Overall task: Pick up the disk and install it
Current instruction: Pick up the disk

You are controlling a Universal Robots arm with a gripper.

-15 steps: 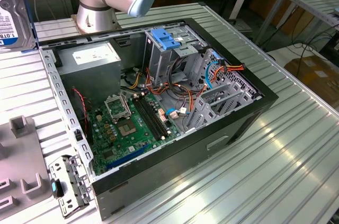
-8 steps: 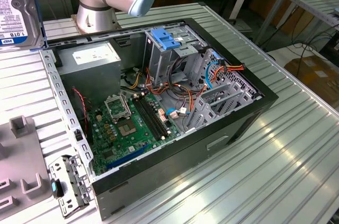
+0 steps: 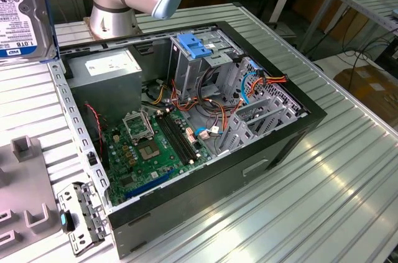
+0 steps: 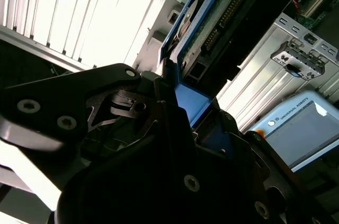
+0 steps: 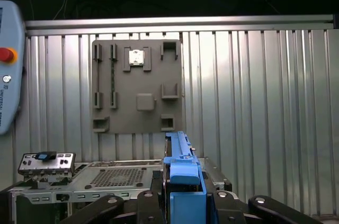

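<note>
Blue plastic rails frame the disk (image 3: 22, 8) as it hangs on edge above the slatted metal table (image 3: 348, 170). It sits at the exterior view's left, left of the open computer case (image 3: 205, 120) and well apart from the drive cage (image 3: 205, 67) at the case's far end. The gripper (image 5: 183, 200) pinches the disk by 1 end of its carrier, jaws pressed against the 2 broad sides of the blue frame, as both wrist views show.

The disk's long axis runs straight out from the gripper. Judging by the first wrist view, it points down at the table, toward the grey fixture plate (image 5: 137, 86) lying there, with the free short edge lowest. The labelled face is turned to the exterior camera, while the circuit board (image 4: 233, 1) faces the other way and shows in the second wrist view.

By its look the disk is a stiff, dense metal block, heavy for its size, that will not bend or sag in the grip. The carrier is smooth plastic and probably gives a little. A hold at 1 end leaves the weight hanging below the jaws, so it may swing or slip if jolted. The bare board and connector pins are likely the fragile parts, and knocks are a risk. The rails and carrier end are the sound places to take hold.
</note>
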